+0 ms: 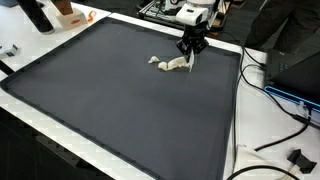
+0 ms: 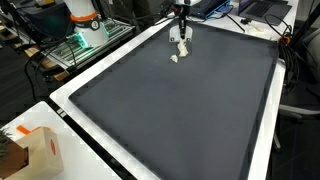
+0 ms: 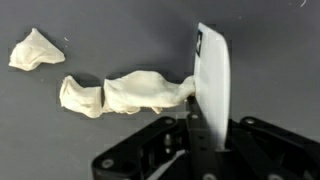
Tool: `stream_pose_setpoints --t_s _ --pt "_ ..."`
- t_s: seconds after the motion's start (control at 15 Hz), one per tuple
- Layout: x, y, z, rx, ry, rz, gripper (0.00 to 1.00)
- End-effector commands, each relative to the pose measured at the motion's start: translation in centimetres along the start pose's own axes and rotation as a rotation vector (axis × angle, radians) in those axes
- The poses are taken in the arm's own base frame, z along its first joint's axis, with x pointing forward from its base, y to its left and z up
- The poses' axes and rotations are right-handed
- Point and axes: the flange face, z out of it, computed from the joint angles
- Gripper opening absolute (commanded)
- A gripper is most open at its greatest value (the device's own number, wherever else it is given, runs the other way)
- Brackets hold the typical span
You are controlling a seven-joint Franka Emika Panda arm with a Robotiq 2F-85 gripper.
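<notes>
- Small scrap [image 3: 35, 50]: loose on the dark mat [image 3: 120, 20], apart from the larger piece. Any pull further right would leave it lying there.
- Twisted dough [image 3: 125, 93]: flat on the mat, near its far edge in an exterior view [image 1: 172, 64]. Its lumpy left end could drag and tear.
- Gripper [image 3: 207, 70]: holding a white scraper, its blade at the dough's thin right tip. So slight a bite may slip under a lift.

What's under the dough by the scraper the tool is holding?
Only the dark mat shows around the dough and the small scrap beside it. The dough rests on the mat, one end at the scraper in the tool. Anything beneath its folds is covered.
</notes>
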Motion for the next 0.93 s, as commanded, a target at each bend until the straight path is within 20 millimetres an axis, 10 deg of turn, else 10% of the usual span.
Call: stream_pose_setpoints --t_s 0.0,0.87 --pt "-1.5 0.2 1.4 0.004 -0.029 -0.001 0.01" --pt "-4.6 -0.4 0.5 0.005 -0.078 -0.013 0.01"
